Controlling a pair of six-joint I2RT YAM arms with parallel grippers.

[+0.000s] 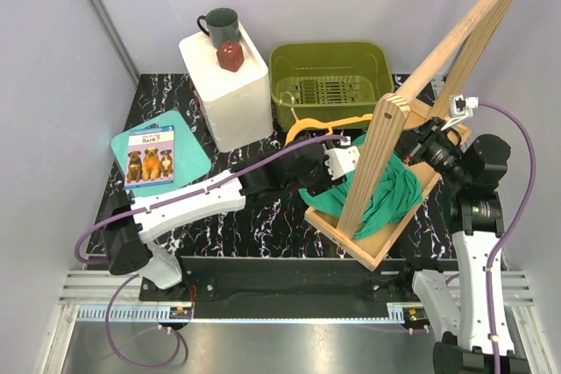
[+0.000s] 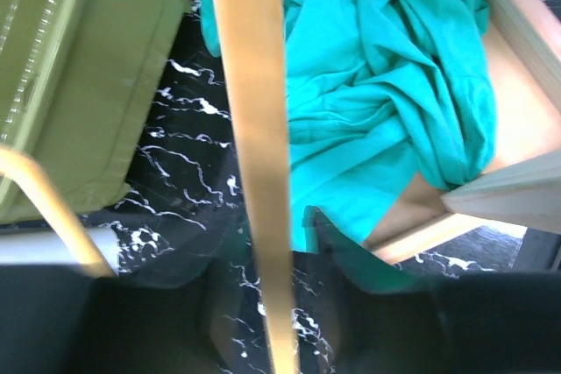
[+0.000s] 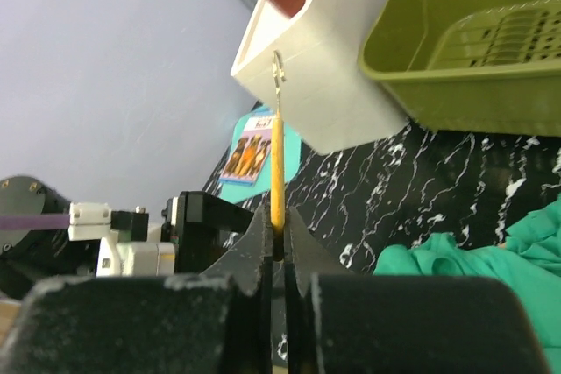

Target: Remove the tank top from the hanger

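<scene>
Overhead: pale walls (image 1: 53, 59) close in a black marbled desk (image 1: 263, 221). The tank top (image 1: 390, 194) lies heaped on the base of the rack (image 1: 377, 142), by the desk's right edge.
Left wrist: the left gripper (image 2: 276, 256) stands part-open.
Right wrist: the right gripper (image 3: 276, 247) pinches the hanger (image 3: 276, 172).

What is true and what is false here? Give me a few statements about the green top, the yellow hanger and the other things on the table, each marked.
1. The teal-green fabric tank top lies crumpled on the base of the light wooden rack. True.
2. The right gripper is shut on the thin yellow hanger. True.
3. The dark green mug stands inside the olive-green plastic basket. False: it stands on the white box, beside the basket.
4. The dog picture book lies on the white box. False: it lies on a teal mat.
</scene>
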